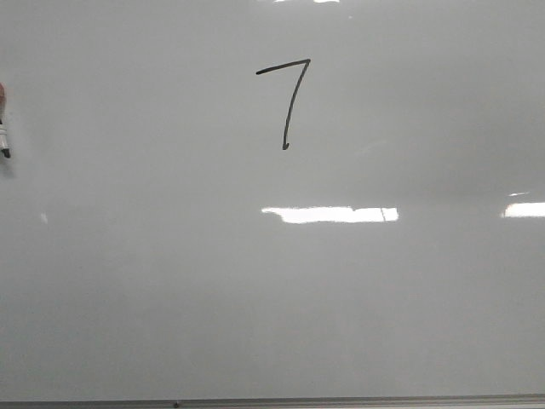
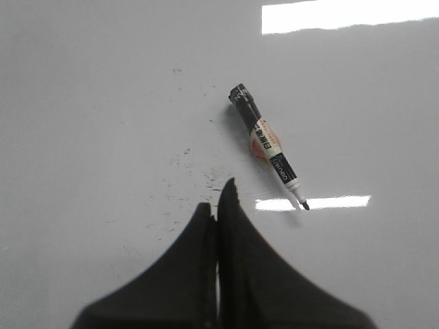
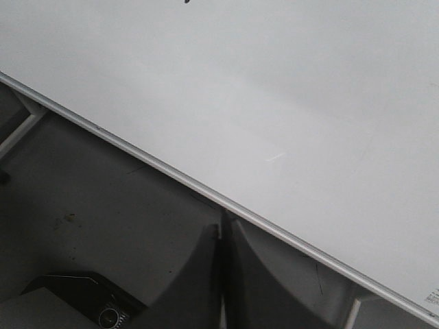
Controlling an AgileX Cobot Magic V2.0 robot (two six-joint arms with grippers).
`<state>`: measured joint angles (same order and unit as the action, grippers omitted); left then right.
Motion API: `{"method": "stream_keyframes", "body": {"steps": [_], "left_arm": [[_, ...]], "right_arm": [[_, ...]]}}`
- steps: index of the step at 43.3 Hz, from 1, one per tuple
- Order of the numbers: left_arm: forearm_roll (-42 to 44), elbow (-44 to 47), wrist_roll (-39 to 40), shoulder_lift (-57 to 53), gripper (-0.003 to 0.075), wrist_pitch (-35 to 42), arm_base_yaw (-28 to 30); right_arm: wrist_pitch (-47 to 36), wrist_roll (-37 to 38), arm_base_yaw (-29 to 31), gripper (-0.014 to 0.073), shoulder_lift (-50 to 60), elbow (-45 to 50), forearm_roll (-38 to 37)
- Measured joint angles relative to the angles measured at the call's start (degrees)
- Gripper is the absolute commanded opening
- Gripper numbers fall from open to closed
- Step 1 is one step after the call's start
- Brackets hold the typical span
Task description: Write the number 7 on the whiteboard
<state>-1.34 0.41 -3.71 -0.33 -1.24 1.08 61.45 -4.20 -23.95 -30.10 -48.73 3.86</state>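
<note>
A thin black number 7 (image 1: 288, 98) is drawn on the whiteboard (image 1: 272, 298), above the middle in the front view. An uncapped black-and-white marker (image 2: 266, 144) lies loose on the board, and only its tip end (image 1: 3, 128) shows at the front view's left edge. My left gripper (image 2: 218, 199) is shut and empty, a short way from the marker with board between them. My right gripper (image 3: 223, 229) is shut and empty, hanging over the board's metal edge (image 3: 206, 195). Neither gripper shows in the front view.
Faint dark ink specks (image 2: 185, 178) dot the board ahead of the left fingers. Beyond the board's edge in the right wrist view lie a dark floor (image 3: 89, 212), pale frame legs (image 3: 20, 130) and a black device (image 3: 96, 305). Bright light reflections (image 1: 332, 214) cross the board.
</note>
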Motion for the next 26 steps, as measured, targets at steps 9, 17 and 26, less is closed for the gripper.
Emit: {"method": "stream_keyframes", "body": {"steps": [9, 17, 26], "left_arm": [[0.0, 0.0, 0.0, 0.0, -0.002, 0.0, 0.0], [0.0, 0.0, 0.0, 0.0, -0.002, 0.0, 0.0], [0.0, 0.0, 0.0, 0.0, -0.002, 0.0, 0.0]], "right_arm": [[0.0, 0.0, 0.0, -0.0068, 0.0, 0.0, 0.0], [-1.1, -0.1, 0.3, -0.0068, 1.4, 1.0, -0.3], [-14.5, -0.2, 10.5, -0.0068, 10.0, 11.2, -0.7]]}}
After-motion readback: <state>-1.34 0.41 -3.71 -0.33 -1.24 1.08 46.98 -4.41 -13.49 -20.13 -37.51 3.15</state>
